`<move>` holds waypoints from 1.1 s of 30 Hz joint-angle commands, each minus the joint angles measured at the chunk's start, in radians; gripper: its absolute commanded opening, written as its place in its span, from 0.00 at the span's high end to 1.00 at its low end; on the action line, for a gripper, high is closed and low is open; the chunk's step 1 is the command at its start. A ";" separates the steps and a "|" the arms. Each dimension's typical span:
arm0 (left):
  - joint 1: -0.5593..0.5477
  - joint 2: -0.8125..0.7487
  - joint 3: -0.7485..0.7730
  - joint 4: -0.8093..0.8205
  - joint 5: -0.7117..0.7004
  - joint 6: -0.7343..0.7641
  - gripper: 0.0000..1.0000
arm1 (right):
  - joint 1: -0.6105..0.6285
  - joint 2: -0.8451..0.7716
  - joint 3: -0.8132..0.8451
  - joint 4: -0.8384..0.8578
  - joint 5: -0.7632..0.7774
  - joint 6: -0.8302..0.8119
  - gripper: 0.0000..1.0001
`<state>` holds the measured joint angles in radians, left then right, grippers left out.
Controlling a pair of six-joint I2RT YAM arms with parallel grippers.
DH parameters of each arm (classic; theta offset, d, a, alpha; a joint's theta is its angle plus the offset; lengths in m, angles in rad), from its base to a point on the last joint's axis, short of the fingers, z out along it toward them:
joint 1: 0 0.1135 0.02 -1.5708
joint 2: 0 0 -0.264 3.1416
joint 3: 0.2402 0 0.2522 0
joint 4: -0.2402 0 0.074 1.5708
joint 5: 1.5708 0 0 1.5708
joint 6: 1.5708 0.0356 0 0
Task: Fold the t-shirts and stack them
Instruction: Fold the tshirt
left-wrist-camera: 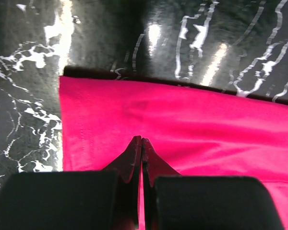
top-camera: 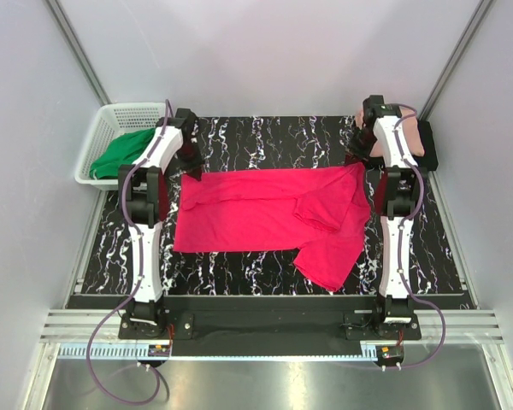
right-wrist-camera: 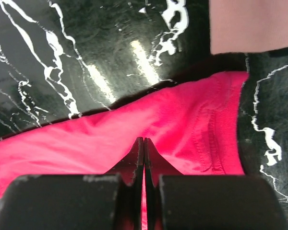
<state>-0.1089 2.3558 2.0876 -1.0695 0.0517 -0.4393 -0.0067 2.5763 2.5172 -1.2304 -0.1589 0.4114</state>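
The left gripper (left-wrist-camera: 141, 141) and right gripper (right-wrist-camera: 143, 141) clamp the bright crimson-pink cloth t-shirt (top-camera: 256, 213), seemingly thinly; uneven pulling could slip a corner free.

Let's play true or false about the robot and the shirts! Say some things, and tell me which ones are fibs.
1. The crimson-pink t-shirt lies spread on the table. True.
2. The left gripper is wide open. False: its jaws are shut on the crimson-pink t-shirt.
3. The white basket has a green cloth in it. True.
4. The right gripper holds a blue towel. False: it is shut on the crimson-pink t-shirt too.
5. The white basket sits by the right arm. False: it sits at the far left corner, beside the left arm.
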 commanded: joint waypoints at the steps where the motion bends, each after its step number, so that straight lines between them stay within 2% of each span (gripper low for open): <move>1: -0.006 0.010 0.049 -0.014 0.019 0.020 1.00 | 0.013 0.019 0.032 -0.012 -0.047 -0.008 1.00; 19: -0.011 0.051 0.049 -0.024 -0.027 0.001 1.00 | 0.013 0.088 0.031 -0.026 -0.028 -0.014 1.00; 33: -0.011 0.132 0.160 -0.072 -0.113 -0.025 1.00 | 0.013 0.157 0.104 -0.026 -0.027 -0.011 1.00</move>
<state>-0.1211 2.4577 2.1902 -1.1412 -0.0010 -0.4538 0.0002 2.6926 2.5816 -1.2663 -0.2028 0.4110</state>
